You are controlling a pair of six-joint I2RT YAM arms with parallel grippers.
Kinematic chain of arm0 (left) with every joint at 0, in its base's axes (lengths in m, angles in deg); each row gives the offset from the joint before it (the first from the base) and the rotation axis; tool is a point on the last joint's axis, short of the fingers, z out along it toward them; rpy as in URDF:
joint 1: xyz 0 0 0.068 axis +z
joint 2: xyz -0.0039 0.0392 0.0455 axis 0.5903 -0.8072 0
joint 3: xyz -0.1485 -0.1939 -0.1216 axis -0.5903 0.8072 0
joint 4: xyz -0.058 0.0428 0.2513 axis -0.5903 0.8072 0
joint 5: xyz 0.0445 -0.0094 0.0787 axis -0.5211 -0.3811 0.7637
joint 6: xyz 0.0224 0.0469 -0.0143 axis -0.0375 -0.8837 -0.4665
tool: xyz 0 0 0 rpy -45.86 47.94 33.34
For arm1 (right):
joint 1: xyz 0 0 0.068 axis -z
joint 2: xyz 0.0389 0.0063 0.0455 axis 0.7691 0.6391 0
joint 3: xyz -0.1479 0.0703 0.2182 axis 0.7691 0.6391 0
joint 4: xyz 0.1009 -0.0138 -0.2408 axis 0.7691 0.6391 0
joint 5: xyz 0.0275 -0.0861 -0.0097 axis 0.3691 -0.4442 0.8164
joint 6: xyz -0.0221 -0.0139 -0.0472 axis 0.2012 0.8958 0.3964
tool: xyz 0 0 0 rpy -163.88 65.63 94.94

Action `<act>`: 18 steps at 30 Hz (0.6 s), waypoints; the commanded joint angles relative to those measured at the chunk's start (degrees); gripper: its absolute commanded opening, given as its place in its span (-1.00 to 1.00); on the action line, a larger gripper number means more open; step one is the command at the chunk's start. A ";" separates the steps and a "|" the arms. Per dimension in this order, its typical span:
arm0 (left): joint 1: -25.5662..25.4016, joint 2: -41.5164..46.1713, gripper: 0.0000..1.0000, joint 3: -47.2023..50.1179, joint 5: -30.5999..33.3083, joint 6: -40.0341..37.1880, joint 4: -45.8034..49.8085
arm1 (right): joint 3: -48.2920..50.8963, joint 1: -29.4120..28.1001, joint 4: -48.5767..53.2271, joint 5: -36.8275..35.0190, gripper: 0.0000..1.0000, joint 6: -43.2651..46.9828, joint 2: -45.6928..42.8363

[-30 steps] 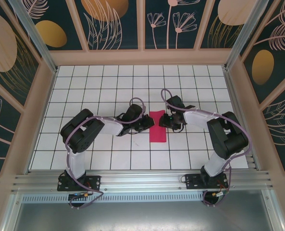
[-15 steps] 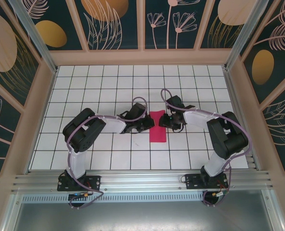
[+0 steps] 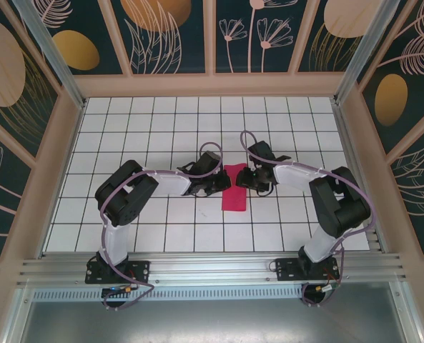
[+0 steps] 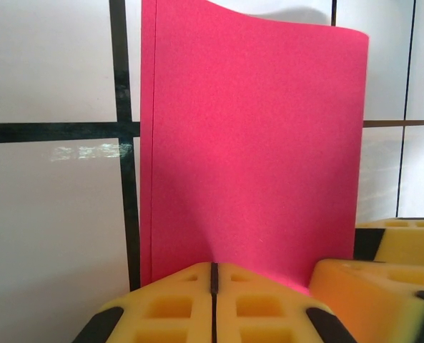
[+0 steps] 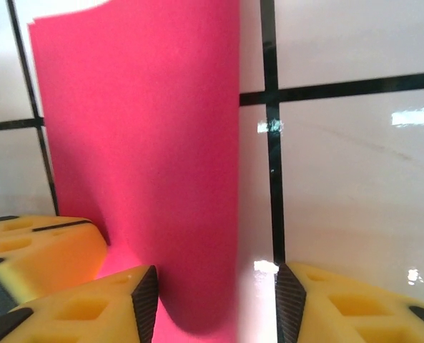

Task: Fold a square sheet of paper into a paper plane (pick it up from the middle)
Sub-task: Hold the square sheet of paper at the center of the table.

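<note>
Tabletop (image 3: 161, 128): glossy white tiles, black grid lines.
Walls (image 3: 169, 36): dark teal panels, pale leaf and flower prints, tan frames.
Rail (image 3: 212, 268): aluminium, along near edge.
Paper (image 3: 234, 187): magenta, folded narrow, tabletop centre.
Left gripper (image 4: 213, 270): pressed together, on top of paper, inside its left edge.
Right gripper (image 5: 215, 286): spread, straddling paper's right edge.

- Top external: high above and behind the arm bases (image 3: 117, 271), looking steeply down over the whole tiled table (image 3: 126, 128); the bases sit along the lower edge.
- Left wrist: very close and low, facing across the red paper (image 4: 254, 143).
- Right wrist: equally close, facing that paper from the opposite side.
- All three views share the paper and the tiles around it.
</note>
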 commanded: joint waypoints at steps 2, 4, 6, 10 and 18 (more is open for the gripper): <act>0.04 -2.25 -0.82 2.68 4.75 -1.41 7.33 | 1.10 2.18 -2.02 1.91 0.02 -1.94 -6.87; 0.05 -2.20 -0.83 2.70 4.59 -1.51 7.06 | 2.22 3.22 -3.51 4.58 -0.07 -2.14 -8.71; 0.06 -2.22 -0.84 2.69 4.57 -1.43 6.71 | 3.68 4.00 -6.08 9.81 -0.29 -1.97 -9.45; 0.05 -2.42 -0.84 2.34 4.22 -1.49 6.44 | 6.73 4.11 -12.54 20.18 -0.69 -3.51 -7.97; 0.04 -2.51 -0.84 2.41 4.13 -1.72 6.84 | 8.56 4.65 -15.93 22.29 -0.77 -2.77 -2.54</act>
